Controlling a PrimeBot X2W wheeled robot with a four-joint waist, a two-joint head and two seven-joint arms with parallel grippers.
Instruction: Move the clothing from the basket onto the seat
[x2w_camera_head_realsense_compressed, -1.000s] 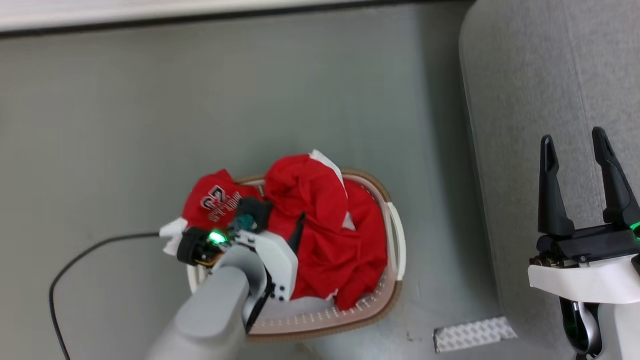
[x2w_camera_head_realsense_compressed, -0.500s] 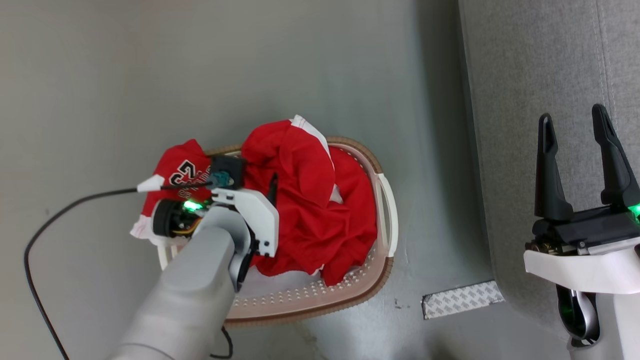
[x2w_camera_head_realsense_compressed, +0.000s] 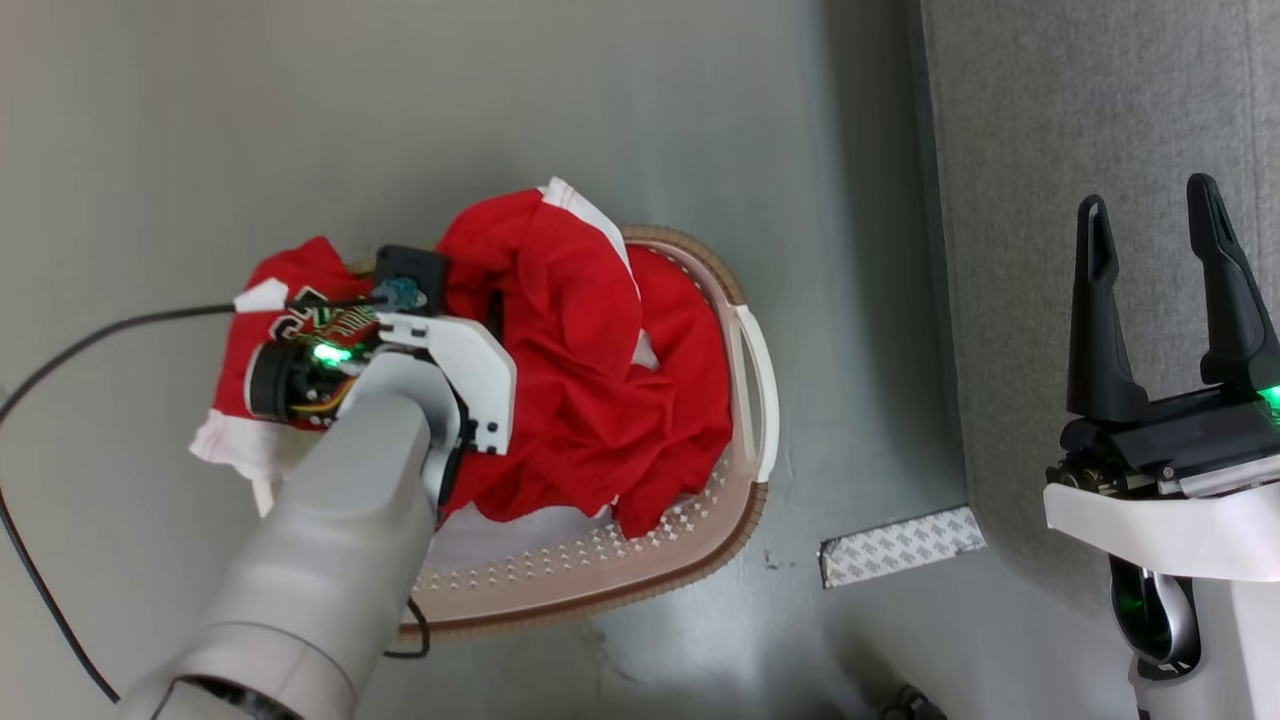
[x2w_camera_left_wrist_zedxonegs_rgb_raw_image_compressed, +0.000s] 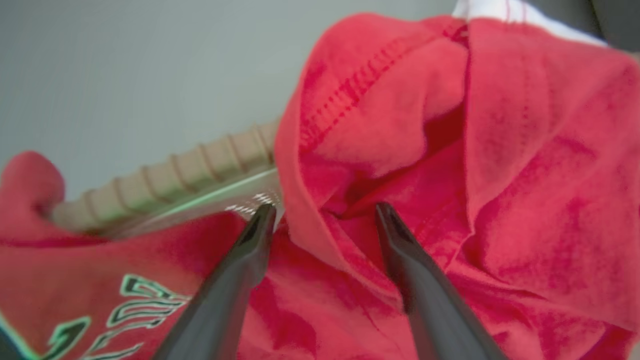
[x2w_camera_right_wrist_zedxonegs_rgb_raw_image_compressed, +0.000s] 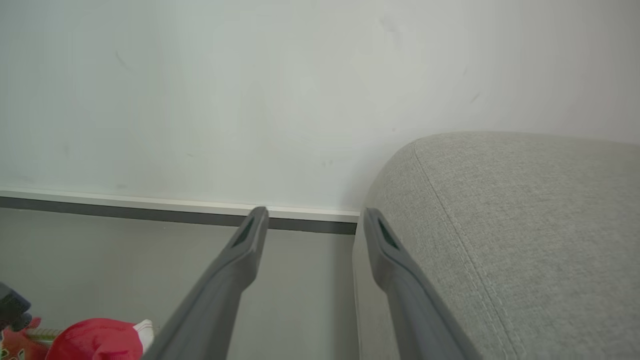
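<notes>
Floor (x2w_camera_head_realsense_compressed: 500, 120), plain grey, takes up most of the head view. Along its right side stands the light-grey sofa (x2w_camera_head_realsense_compressed: 1050, 120), its rounded edge running from near to far. Left of the sofa and apart from it, the oval white basket (x2w_camera_head_realsense_compressed: 620, 555) sits on the floor, brown-rimmed, with a white handle on its right side. The clothing (x2w_camera_head_realsense_compressed: 590, 400) is in the basket. A crumpled red heap with white trim covers the far and middle part, and a red lettered garment (x2w_camera_head_realsense_compressed: 262, 300) hangs out over the left rim.

A pale grey arm (x2w_camera_head_realsense_compressed: 330, 560) reaches in from the near left above the basket. The left jaws are released and spread wide. Their tips are down among the red cloth beside the rim, with a raised fold between them that is not pinched. The right jaws, also released and wide apart, hover above the sofa at the near right, holding nothing.

A black cable (x2w_camera_head_realsense_compressed: 100, 330) curves over the floor left of the basket. A small patterned strip (x2w_camera_head_realsense_compressed: 900, 547) lies on the floor between basket and sofa.
</notes>
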